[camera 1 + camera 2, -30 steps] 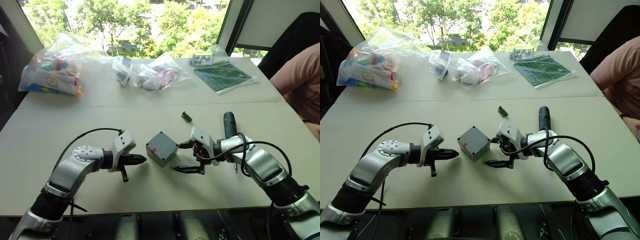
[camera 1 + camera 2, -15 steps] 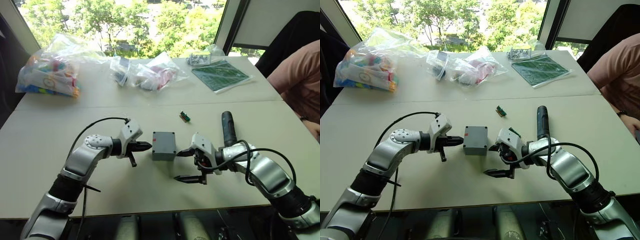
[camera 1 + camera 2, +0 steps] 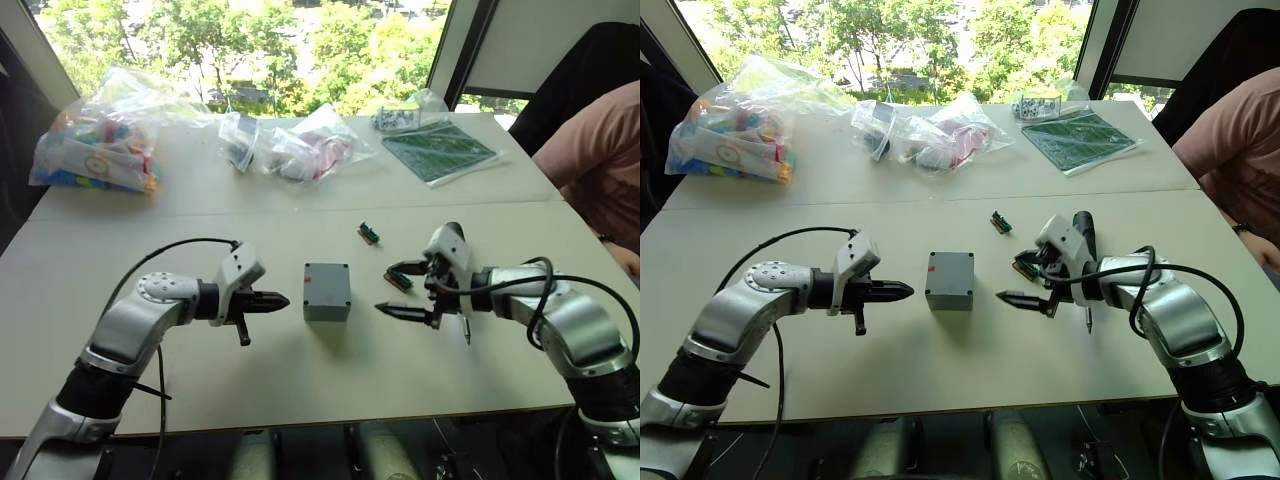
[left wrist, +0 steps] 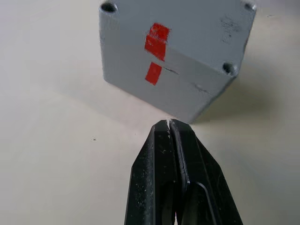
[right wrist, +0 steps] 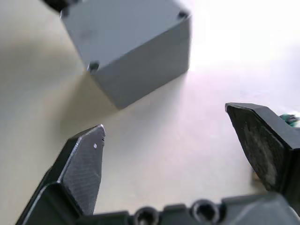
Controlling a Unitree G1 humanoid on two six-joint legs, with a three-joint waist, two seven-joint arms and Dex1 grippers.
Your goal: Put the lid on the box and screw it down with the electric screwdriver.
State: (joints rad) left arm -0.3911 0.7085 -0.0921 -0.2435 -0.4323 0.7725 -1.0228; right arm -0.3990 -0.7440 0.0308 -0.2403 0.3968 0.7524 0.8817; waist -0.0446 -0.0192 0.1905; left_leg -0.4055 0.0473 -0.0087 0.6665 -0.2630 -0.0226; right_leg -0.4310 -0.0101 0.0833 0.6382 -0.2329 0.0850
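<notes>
The grey box (image 3: 327,291) stands mid-table with the lid (image 4: 197,28) sitting on it; red tape marks cross the seam and the corner screw holes show. My left gripper (image 3: 283,299) is shut and empty, its tip a short gap to the left of the box. To the right of the box, my right gripper (image 3: 388,292) is open and empty, pointing at it. The black electric screwdriver (image 3: 1083,225) lies on the table behind my right gripper, partly covered by the wrist, its thin bit (image 3: 1088,325) pointing toward me.
A small green-orange component (image 3: 369,233) lies beyond the box, another (image 3: 400,278) by my right gripper's upper finger. Plastic bags (image 3: 100,140) and a green board (image 3: 440,150) line the far table. A person's arm (image 3: 595,150) is at the right.
The box turned from diagonal to square a second ago. Since then my left gripper pulled back left off the box, and my right gripper moved right, away from it, toward the screwdriver.
</notes>
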